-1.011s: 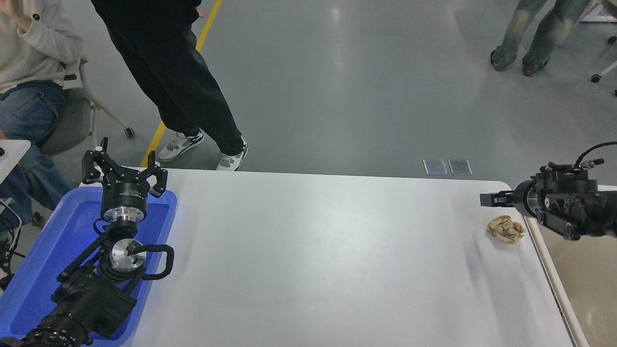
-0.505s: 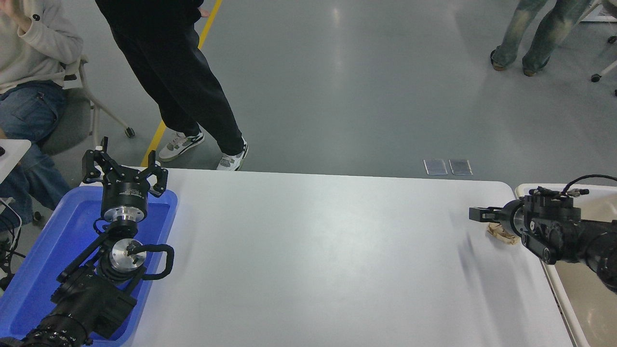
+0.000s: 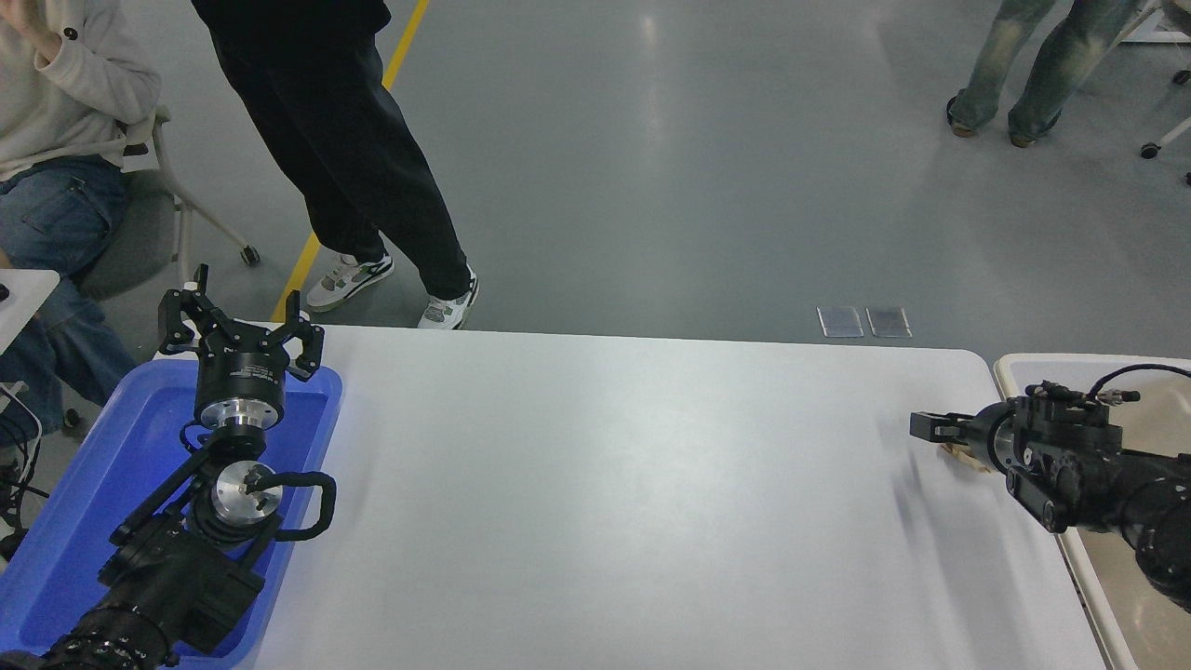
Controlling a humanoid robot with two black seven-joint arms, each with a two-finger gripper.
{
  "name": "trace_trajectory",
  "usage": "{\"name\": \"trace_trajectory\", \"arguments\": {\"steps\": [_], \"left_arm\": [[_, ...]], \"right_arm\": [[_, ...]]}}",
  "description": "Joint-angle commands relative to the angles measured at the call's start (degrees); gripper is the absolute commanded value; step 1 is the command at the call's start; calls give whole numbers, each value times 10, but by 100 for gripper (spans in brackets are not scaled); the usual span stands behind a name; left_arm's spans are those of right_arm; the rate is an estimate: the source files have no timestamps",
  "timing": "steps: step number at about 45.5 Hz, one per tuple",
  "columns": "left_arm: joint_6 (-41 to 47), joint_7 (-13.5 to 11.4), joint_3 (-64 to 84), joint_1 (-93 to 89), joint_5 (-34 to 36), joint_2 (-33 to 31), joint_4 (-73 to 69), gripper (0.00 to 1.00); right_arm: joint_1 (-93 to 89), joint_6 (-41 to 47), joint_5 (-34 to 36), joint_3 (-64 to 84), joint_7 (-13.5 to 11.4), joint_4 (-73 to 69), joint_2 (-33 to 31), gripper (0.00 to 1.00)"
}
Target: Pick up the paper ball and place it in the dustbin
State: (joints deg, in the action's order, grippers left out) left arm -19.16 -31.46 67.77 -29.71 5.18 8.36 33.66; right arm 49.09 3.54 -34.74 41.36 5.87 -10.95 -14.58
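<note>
The paper ball (image 3: 960, 454) is a tan crumpled wad on the white table (image 3: 605, 484) near its right edge. Only a small sliver of it shows beneath my right gripper (image 3: 932, 427), which comes in low from the right and sits directly over it. I cannot see whether the gripper holds the ball. The dustbin (image 3: 1070, 359) is a cream-white bin just past the table's right edge, with my right arm lying across it. My left gripper (image 3: 238, 321) is open and empty, parked at the lower left.
A blue tray (image 3: 112, 447) lies under the left arm at the table's left edge. A person in black trousers (image 3: 354, 158) stands beyond the far edge. A seated person (image 3: 56, 140) is at the far left, and another stands at the top right.
My right gripper has come down and forward from above the table edge onto the paper ball, covering most of it. The dustbin's rim is still in view. The left arm has not moved.
</note>
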Motion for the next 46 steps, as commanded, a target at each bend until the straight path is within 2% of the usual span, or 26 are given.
{"name": "trace_trajectory", "arguments": {"steps": [1, 19, 31, 36, 40, 45, 46], "left_arm": [[0, 0, 0, 0, 0, 1, 0, 99], [0, 0, 0, 0, 0, 1, 0, 99], [0, 0, 0, 0, 0, 0, 0, 99], [0, 0, 0, 0, 0, 0, 0, 99], [0, 0, 0, 0, 0, 0, 0, 99], [0, 0, 0, 0, 0, 0, 0, 99], [0, 0, 0, 0, 0, 0, 0, 99]], "right_arm": [[-14, -1, -1, 3, 0, 13, 5, 100], [-23, -13, -2, 5, -1, 29, 21, 97], [-23, -13, -2, 6, -4, 29, 24, 85], [-23, -13, -7, 6, -5, 29, 24, 73], [-25, -13, -9, 6, -5, 29, 24, 46], [-28, -12, -27, 11, -6, 29, 24, 24], [-28, -12, -31, 15, -5, 29, 23, 22]]}}
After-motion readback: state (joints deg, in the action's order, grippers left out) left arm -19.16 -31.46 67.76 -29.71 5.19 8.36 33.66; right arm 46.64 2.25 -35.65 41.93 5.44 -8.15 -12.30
